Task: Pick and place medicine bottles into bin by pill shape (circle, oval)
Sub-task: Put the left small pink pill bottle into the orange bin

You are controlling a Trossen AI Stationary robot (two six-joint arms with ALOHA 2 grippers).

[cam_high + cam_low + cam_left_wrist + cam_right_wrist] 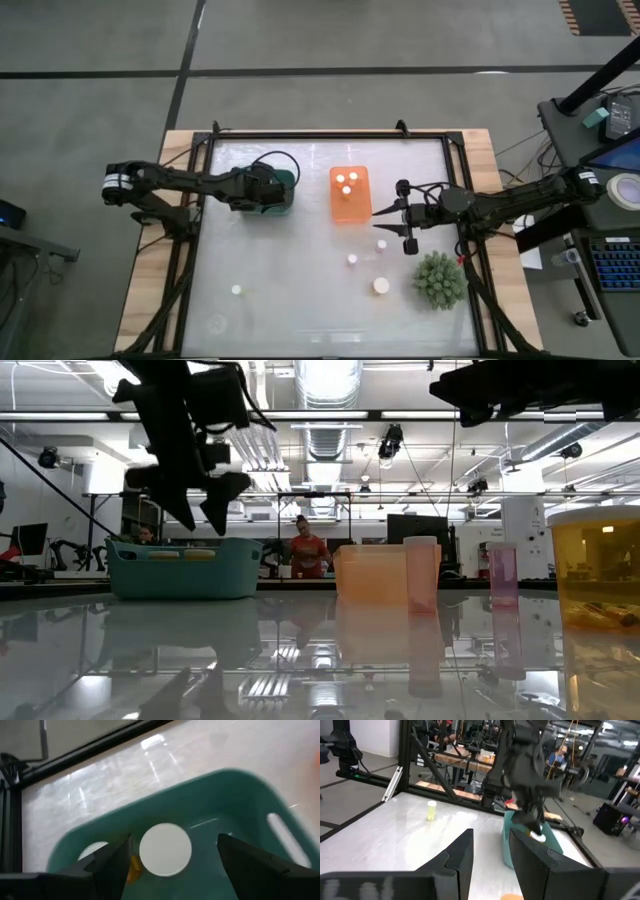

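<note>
My left gripper point(283, 190) hangs open over the teal bin point(285, 180), fingertips above its rim in the low view point(205, 510). In the left wrist view a white-capped bottle point(165, 849) stands in the bin between and below the open fingers point(112, 865), untouched; a second cap point(94, 851) shows beside it. My right gripper point(396, 228) is open and empty, just right of the orange bin point(350, 195), which holds three white-capped bottles. Loose bottles stand on the table near it point(381, 243), point(352, 259), point(381, 286), and one at the near left point(237, 290).
A spiky green plant point(438, 280) stands at the near right, close under my right arm. A black frame point(330, 136) rims the glossy table. In the low view a bottle point(600, 580) stands close to the camera at the right. People show in the room behind.
</note>
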